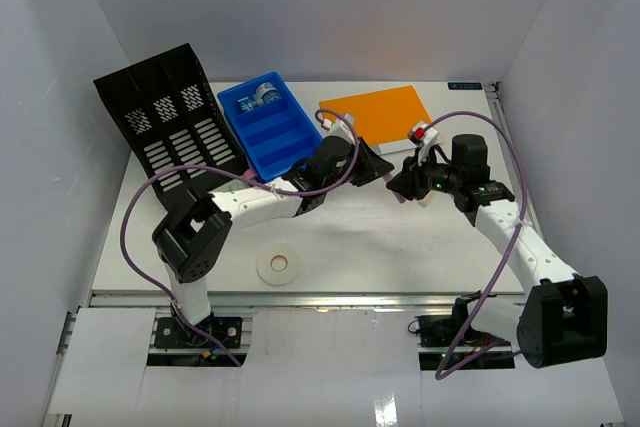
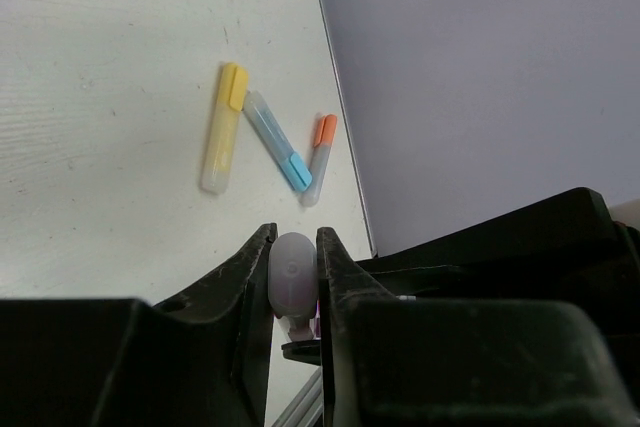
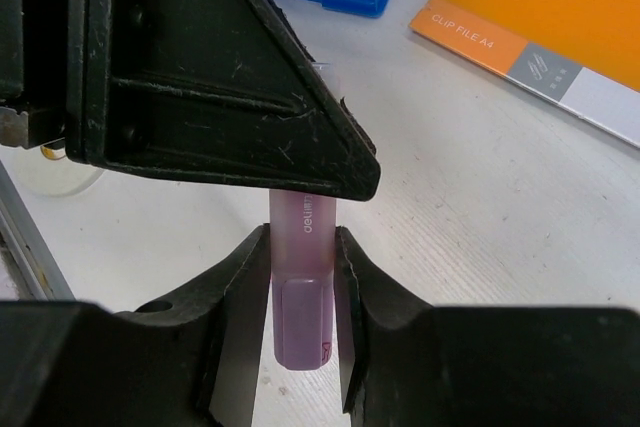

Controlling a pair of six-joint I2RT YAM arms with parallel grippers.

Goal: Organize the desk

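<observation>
Black plastic is seen first: a slotted file rack [image 1: 165,122] is stood at the far left of the desk [image 1: 350,247], with a blue tray [image 1: 275,139] set just beside it on the right. Nearer the front rail, a white tape roll [image 1: 279,265] is laid flat on the white top, which is spread beneath everything else.

At the middle, the left gripper [image 2: 295,247] is raised above the desk, and its fingers are pressed against both sides of the pale rounded end of a purple highlighter [image 3: 300,317]. Beyond those fingers, a yellow highlighter [image 2: 222,127], a blue highlighter [image 2: 275,139] and an orange-capped highlighter [image 2: 319,159] are laid touching in a zigzag near the desk's edge by the wall.

The capped end of the same purple highlighter is pinched by the right gripper [image 3: 300,237], so the pen is held by both at once, clear of the surface. Behind the grippers, an orange clip file [image 1: 380,112] is laid flat at the back.

A hand-over between the two arms is judged to be the step in hand; which way it goes cannot be told. One grip would have to be let go before the other arm is drawn away, or the pen would be twisted or dropped. Most of the tidying is judged to be left undone.
</observation>
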